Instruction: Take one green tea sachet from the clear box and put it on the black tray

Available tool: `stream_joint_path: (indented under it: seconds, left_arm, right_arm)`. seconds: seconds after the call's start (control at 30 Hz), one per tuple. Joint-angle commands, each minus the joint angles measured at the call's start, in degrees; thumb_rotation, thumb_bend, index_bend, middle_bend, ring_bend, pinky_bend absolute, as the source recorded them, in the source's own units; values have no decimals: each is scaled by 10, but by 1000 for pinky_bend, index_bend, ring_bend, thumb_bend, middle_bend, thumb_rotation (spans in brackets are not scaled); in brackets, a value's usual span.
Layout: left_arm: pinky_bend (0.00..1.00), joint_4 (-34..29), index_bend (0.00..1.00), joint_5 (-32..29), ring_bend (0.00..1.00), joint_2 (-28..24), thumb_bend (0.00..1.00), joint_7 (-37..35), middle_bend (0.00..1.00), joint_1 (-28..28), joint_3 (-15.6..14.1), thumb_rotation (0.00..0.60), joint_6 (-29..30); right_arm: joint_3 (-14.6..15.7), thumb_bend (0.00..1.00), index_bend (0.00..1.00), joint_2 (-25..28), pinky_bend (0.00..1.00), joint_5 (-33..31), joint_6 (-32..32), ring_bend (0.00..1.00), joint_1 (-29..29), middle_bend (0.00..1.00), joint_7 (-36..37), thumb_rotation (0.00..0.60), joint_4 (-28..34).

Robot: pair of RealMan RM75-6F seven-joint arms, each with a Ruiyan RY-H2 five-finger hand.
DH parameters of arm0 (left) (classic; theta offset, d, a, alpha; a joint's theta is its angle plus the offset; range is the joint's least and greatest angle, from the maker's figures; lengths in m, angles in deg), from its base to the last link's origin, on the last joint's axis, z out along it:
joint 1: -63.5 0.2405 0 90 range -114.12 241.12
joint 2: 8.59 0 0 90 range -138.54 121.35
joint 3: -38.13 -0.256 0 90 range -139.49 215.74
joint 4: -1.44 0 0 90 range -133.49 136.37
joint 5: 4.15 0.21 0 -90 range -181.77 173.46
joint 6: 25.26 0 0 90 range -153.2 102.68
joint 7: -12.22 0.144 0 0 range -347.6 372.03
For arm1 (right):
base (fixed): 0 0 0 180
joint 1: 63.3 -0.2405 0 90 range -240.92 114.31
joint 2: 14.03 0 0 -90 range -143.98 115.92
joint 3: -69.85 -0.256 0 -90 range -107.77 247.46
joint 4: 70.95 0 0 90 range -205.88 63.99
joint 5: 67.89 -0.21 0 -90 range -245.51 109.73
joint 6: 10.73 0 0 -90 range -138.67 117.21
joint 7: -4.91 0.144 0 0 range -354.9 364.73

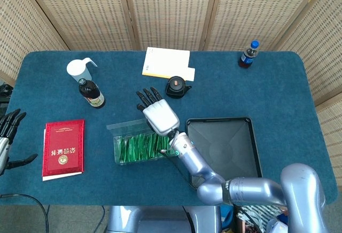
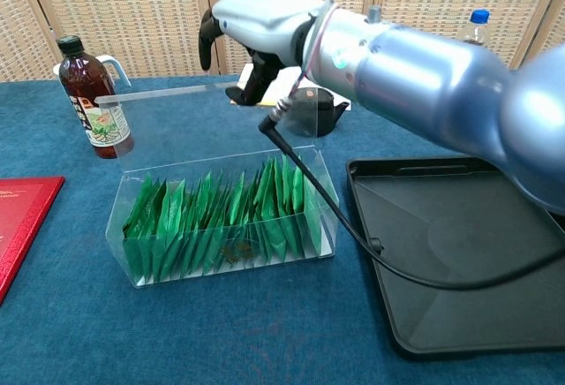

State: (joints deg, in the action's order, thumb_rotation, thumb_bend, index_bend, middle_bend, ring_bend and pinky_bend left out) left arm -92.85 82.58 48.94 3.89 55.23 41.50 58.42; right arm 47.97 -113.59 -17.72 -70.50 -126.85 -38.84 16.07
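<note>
Blue-cloth surface [image 1: 267,99] carries everything. Black tray [image 1: 224,150] lies flat and bare, just right of the clear box [image 2: 221,222], close but apparently not touching.

Clear box: thin-walled rigid plastic, lid [image 2: 212,102] raised clear of the rim. Judged light; likely to slide or tip if a sachet is dragged sideways.

Right robot hand [image 2: 260,27] is above the box's back edge, fingers curled down at the raised lid; it appears to grip the lid. It carries no sachet.

Left robot hand [image 1: 8,137] hovers above the surface's left edge, fingers spread, holding nothing.

Green tea sachets [image 2: 225,213] stand on edge in a tight, leaning row inside the box. Judged very light, thin, flexible, glossy and so slippery. Best hold: pinch the exposed top edge of one sachet, ideally at the looser right end, and draw straight up so its neighbours stay put.
</note>
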Motion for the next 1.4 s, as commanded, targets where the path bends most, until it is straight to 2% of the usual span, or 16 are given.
stream_joint_path:
  seconds: [0.03,0.37,0.6,0.7,0.8,0.87,0.93,1.03,1.13,1.4]
  left_arm:
    - [0,3,0,-3,0,-2,55,-6,0,-1,1,600,-3]
    - [0,8,0,-8,0,-5,54,-20,0,-4,3,600,-10]
    - [0,11,0,-8,0,-5,54,-25,0,-5,3,600,-13]
    - [0,11,0,-7,0,-5,54,-23,0,-7,2,600,-16]
    - [0,11,0,-5,0,-5,54,-22,0,-7,1,600,-17]
    - [0,10,0,-4,0,-4,53,-18,0,-8,0,600,-19]
    - [0,9,0,-3,0,-2,54,-13,0,-9,-1,600,-20]
    - [0,7,0,-3,0,0,54,-8,0,-9,-2,600,-20]
    - [0,5,0,-3,0,1,54,-3,0,-10,-2,600,-21]
    - [0,4,0,-4,0,3,54,3,0,-11,-2,600,-22]
  right_arm:
    - [-7,606,346,-12,113,-23,0,72,-15,127,-15,600,-18]
    - [9,610,346,-33,113,-41,6,71,-34,122,-25,600,-53]
    - [27,599,346,-23,113,-7,-1,71,-29,117,-12,600,-37]
    - [45,555,345,-4,113,19,5,72,-21,118,-4,600,-11]
    - [73,441,349,25,113,53,18,71,-10,131,5,600,21]
    - [110,372,369,52,113,94,31,72,1,146,10,600,47]
    - [138,360,387,75,113,139,33,72,14,159,26,600,62]
    - [161,361,406,89,113,180,34,71,26,177,48,600,70]
    - [175,360,419,97,113,208,34,72,36,187,66,600,79]
    - [186,361,442,103,113,238,37,73,47,201,75,600,85]
